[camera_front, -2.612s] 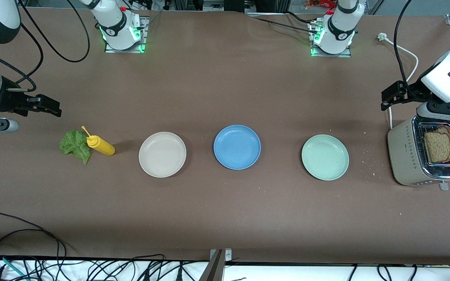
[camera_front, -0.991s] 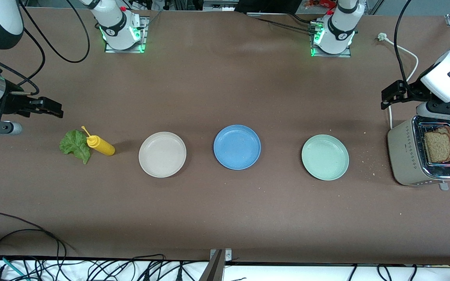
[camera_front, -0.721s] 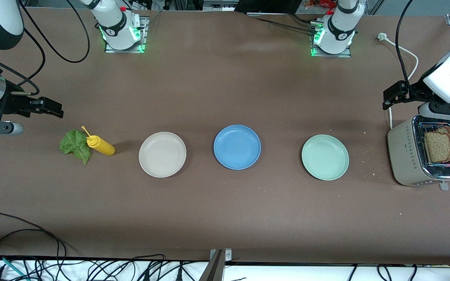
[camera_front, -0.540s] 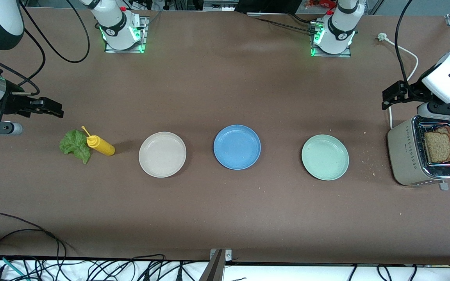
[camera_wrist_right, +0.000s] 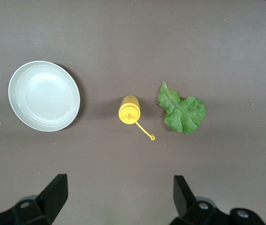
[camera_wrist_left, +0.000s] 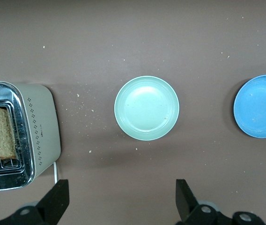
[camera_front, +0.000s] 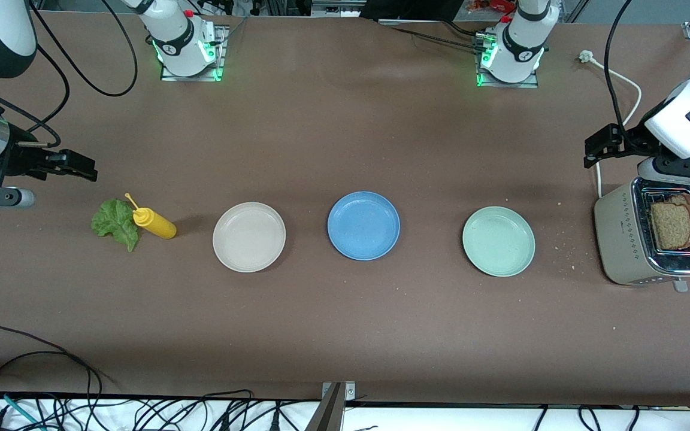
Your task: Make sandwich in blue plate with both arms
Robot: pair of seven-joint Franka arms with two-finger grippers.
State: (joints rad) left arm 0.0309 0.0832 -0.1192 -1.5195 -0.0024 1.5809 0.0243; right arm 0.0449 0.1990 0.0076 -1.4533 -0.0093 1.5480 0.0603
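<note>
Little has shifted since the earlier frames: both arms only drift slightly, and nothing on the bench has changed place.

The left hand (camera_front: 598, 147) hangs beside the toaster (camera_front: 626, 239) at the left arm's end of the bench, its fingers (camera_wrist_left: 57, 199) spread apart and empty. The right hand (camera_front: 78, 166) hovers near the lettuce leaf (camera_front: 114, 222) and the yellow squeeze bottle (camera_front: 153, 223) at the right arm's end, its fingers likewise apart and holding nothing.

Nothing is assembled yet. The blue plate (camera_front: 363, 225) sits bare in the middle of the bench, between the beige plate (camera_front: 249, 237) and the mint-green plate (camera_front: 498, 241). Two bread slices (camera_front: 674, 223) stand upright in the toaster slots.

The step in hand looks like the first reach. To do it well, the left hand should come straight down over the toaster slot, close across the thickness of one slice only, and lift vertically so the crust clears the metal rim.

The bread is brown and grainy with a darker crust; the leaf is ruffled, bright green and flat on the bench, close to the bottle.
</note>
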